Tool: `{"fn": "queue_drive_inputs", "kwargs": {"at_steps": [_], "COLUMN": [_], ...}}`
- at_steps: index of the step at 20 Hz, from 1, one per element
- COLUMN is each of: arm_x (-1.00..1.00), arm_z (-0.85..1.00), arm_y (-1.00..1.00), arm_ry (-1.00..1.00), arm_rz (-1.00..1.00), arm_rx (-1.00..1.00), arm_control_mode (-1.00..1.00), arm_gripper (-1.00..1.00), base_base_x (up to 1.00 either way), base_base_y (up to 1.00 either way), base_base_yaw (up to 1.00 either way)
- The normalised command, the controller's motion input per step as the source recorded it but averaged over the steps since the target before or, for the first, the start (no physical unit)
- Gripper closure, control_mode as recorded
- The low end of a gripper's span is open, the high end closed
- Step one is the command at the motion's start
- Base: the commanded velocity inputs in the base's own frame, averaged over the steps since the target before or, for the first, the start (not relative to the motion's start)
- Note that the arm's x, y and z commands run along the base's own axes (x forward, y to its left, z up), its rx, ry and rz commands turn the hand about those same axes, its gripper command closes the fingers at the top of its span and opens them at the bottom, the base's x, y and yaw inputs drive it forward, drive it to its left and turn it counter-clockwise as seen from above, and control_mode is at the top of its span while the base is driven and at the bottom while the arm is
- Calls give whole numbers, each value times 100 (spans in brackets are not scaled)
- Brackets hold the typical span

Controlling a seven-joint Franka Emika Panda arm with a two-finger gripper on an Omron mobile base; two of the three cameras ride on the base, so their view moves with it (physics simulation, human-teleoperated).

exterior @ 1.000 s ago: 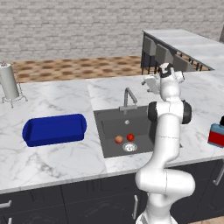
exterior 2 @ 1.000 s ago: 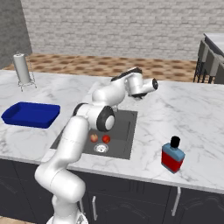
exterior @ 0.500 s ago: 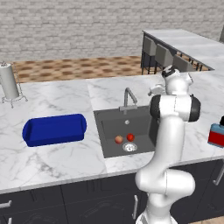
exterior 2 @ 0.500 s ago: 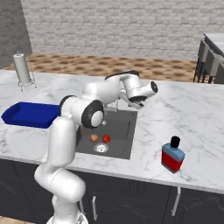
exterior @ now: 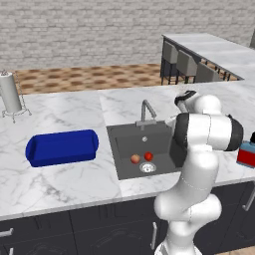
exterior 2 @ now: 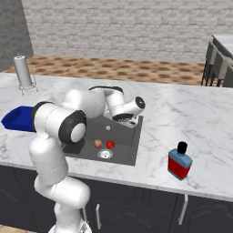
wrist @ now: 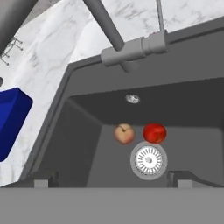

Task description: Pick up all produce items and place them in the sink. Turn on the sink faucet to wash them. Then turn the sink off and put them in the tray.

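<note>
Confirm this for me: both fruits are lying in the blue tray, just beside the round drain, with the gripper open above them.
Not quite. The two fruits, the apple and the tomato, lie in the sink, not the blue tray. The hand view shows them beside the round drain, and the gripper is open above them.

The arm (exterior 2: pixel 68 118) is hiding the tray's (exterior 2: pixel 16 117) right part. The frame edge is cutting off the bottle (exterior: pixel 247 153).
</note>
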Motion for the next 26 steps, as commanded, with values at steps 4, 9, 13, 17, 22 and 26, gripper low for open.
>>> {"fn": "queue_drive_inputs", "kwargs": {"at_steps": [4, 9, 13, 17, 22, 26], "arm_x": [-39, 10, 45, 18, 10, 0], "arm_z": [0, 0, 0, -24, -38, -29], "arm_y": [56, 37, 6, 2, 0, 1], "arm_ry": [0, 0, 3, 3, 5, 6], "arm_rz": [0, -3, -5, -2, -1, -1], "arm_rx": [-12, -13, -15, -15, -12, -7], "arm_control_mode": [-100, -100, -100, -100, -100, -100], "arm_gripper": [-100, -100, -100, -100, -100, -100], "base_base_x": [0, 0, 0, 0, 0, 0], "base_base_y": [0, 0, 0, 0, 0, 0], "base_base_yaw": [0, 0, 0, 0, 0, 0]}}
